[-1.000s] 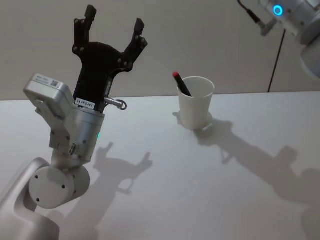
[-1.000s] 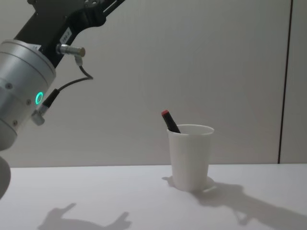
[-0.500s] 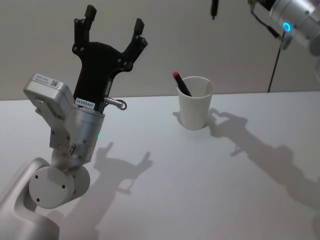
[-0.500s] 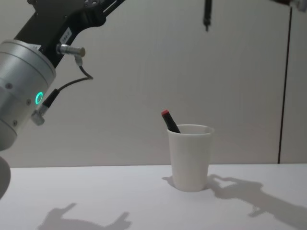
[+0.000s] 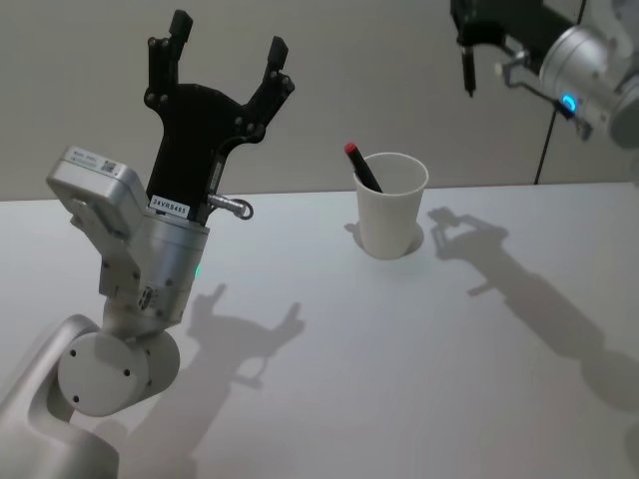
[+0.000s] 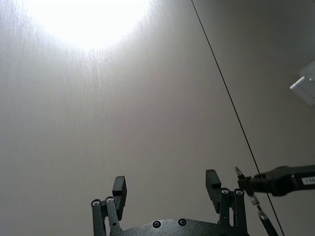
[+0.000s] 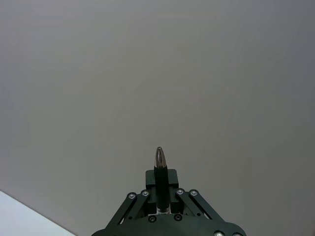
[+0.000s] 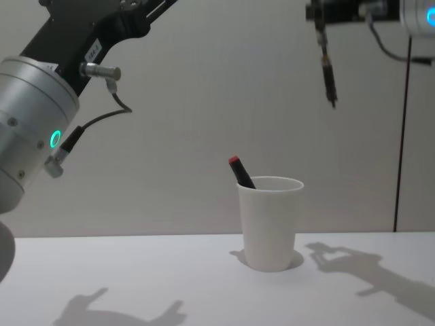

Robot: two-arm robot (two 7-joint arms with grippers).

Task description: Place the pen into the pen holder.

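Since half a second ago, the right arm has been brought lower and nearer the cup, so that the black right gripper (image 8: 319, 13) now sits at the upper right of the chest view, and the shadow on the table has slid away from the cup's base. Nothing else has been shifted.

A broad white matte table (image 5: 399, 379) is seen before a plain pale wall. The silver left arm is held raised at the left of the head view, and its black left gripper (image 5: 228, 45) is pointed upward with its two fingers spread wide apart and nothing between them; the same parted fingers (image 6: 119, 189) are seen in the left wrist view.

The right gripper (image 5: 469, 20) is held high, above and slightly to the right of the cup. It is clamped on a slim dark pen with a metal tip (image 8: 329, 71), which hangs tip-down, well above the cup's rim and not touching it. In the right wrist view the pen (image 7: 159, 172) is seen pinched between the closed fingers, its silvery tip projecting past them.

The pen holder, a plain white tapered paper cup with a rolled rim (image 8: 270, 224), stands upright on the table, right of centre. A dark pen with a red cap (image 8: 240, 171) is leaned inside it against the left rim, its red end projecting above.
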